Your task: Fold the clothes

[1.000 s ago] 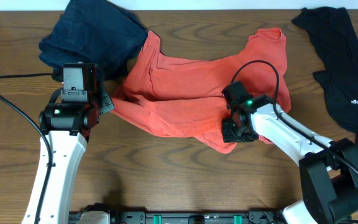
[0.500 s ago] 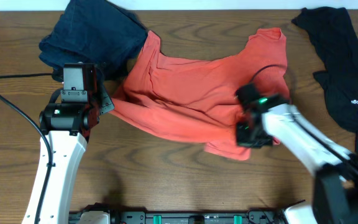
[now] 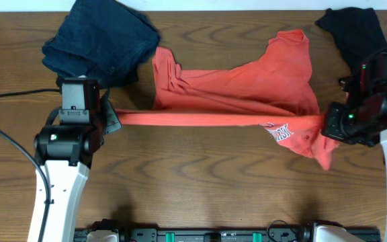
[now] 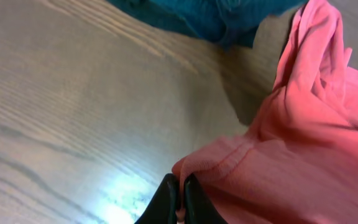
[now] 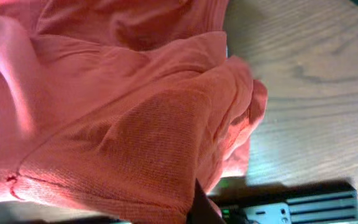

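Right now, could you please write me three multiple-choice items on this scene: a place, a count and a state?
1. Where on the brown wooden table is the dark navy denim garment? A far-left corner; B far-right corner; C centre.
2. How many garments show? A two; B three; C five.
3. The coral-red cotton T-shirt is: A folded flat; B stretched between grippers; C untouched.
Key: 1A, overhead shows it beyond the left gripper; 2B, denim, T-shirt, black fabric shirt; 3B, left and right gripper each pinch its edge.
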`<act>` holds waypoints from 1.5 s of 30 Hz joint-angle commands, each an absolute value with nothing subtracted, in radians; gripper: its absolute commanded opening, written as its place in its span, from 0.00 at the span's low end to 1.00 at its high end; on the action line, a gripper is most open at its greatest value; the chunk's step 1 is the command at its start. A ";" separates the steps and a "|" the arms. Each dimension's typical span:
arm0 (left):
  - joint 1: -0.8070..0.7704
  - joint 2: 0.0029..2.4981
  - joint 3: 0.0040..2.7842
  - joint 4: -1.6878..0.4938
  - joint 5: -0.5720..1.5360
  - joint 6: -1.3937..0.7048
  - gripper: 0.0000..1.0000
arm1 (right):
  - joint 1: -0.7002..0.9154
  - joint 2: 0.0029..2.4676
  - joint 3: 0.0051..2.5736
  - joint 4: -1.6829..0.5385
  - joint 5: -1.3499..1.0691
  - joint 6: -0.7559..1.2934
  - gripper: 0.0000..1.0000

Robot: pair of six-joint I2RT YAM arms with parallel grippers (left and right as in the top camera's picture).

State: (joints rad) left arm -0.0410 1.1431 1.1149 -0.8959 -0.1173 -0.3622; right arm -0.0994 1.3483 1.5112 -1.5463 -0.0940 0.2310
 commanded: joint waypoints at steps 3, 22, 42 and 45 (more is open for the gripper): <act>-0.034 1.030 1.119 -0.936 -0.143 -0.340 0.06 | -0.180 1.329 1.607 -1.613 -0.085 0.157 0.01; -0.034 0.912 1.118 -1.076 -0.143 -0.326 0.06 | -0.202 1.356 1.500 -1.680 -0.078 0.094 0.01; -0.142 1.489 1.118 -0.957 -0.142 -0.326 0.06 | -0.119 1.630 1.311 -1.341 -0.095 0.096 0.01; -0.149 1.556 1.118 -0.928 -0.142 -0.326 0.06 | -0.086 1.692 1.311 -1.298 -0.095 0.109 0.01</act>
